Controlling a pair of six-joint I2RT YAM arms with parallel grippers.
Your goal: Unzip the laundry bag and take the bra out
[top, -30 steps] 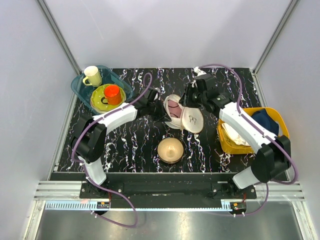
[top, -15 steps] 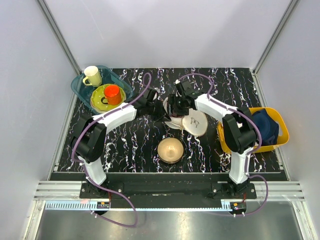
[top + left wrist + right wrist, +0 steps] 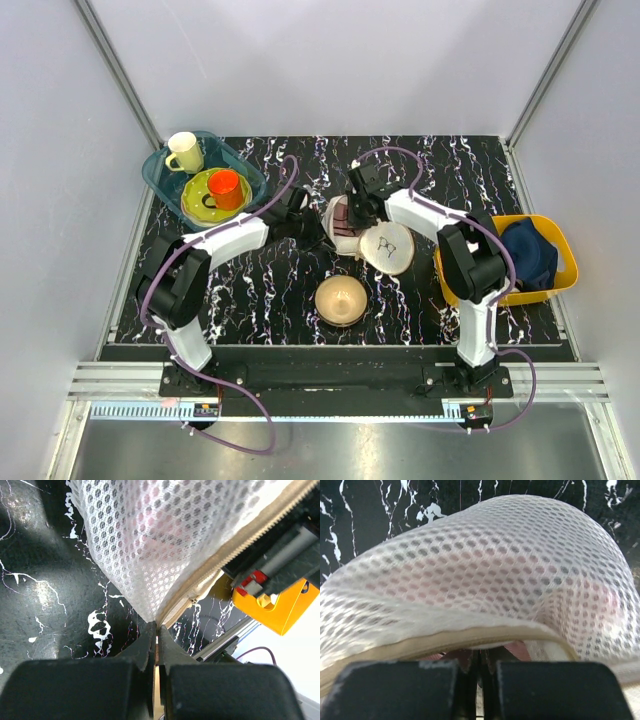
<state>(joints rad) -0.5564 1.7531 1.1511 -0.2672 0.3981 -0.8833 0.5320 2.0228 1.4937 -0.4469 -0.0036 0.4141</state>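
Evidently the laundry bag point(image 3: 495, 555) is being kept open for a two-arm job: it lies near the middle of the counter point(image 3: 260, 280), its round lid point(image 3: 388, 248) unzipped and flopped toward the right arm's side. The left gripper point(image 3: 156, 630) is clenched on the bag's edge where mesh and zip tape meet, which I judge is there to anchor the bag so it does not drag along when the garment is pulled. The bra point(image 3: 521, 650) sits inside, showing pink through the mesh and under the zip rim. The right gripper point(image 3: 480, 656) has its tips pressed together just beneath that rim, pink fabric on both sides; whether any is caught between them I cannot tell. The left arm lies long and low across the counter; the right arm doubles back, with its wrist at the bag's mouth
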